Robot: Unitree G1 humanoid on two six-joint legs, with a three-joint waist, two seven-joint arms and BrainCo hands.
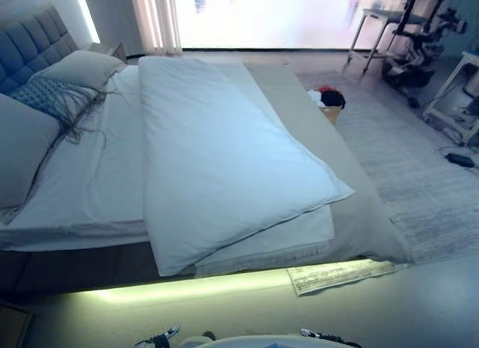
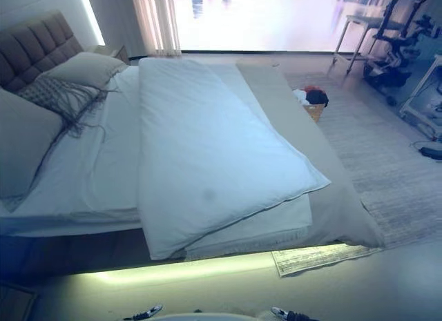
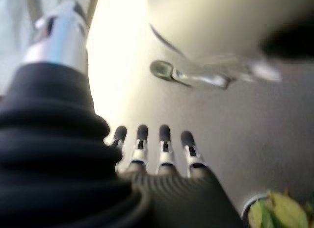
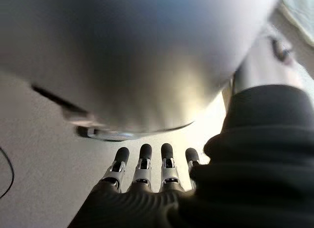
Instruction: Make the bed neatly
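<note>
You have a bright window [image 1: 262, 15] across the far wall, with pale curtains [image 1: 156, 19] at its left end. A light rug [image 1: 408, 161] covers the floor to the right. A small basket [image 1: 327, 102] of dark and red items stands on it. At far right you see a white table [image 1: 374, 26] and wheeled equipment [image 1: 412, 56]. A light strip [image 1: 224, 284] glows along the near floor.

white duvet [image 1: 224, 153] on white sheet [image 1: 97, 176]; grey-beige blanket [image 1: 337, 176] at foot. headboard [image 1: 34, 45] blue-grey, tufted squares. pillows [image 1: 82, 67] pale grey; one cushion [image 1: 52, 97] w/ woven blue pattern + dark fringe. rug [image 1: 404, 161] light grey, fine stripes. basket [image 1: 329, 108] tan w/ red, black, white clothes. underbed glow yellow-green.
</note>
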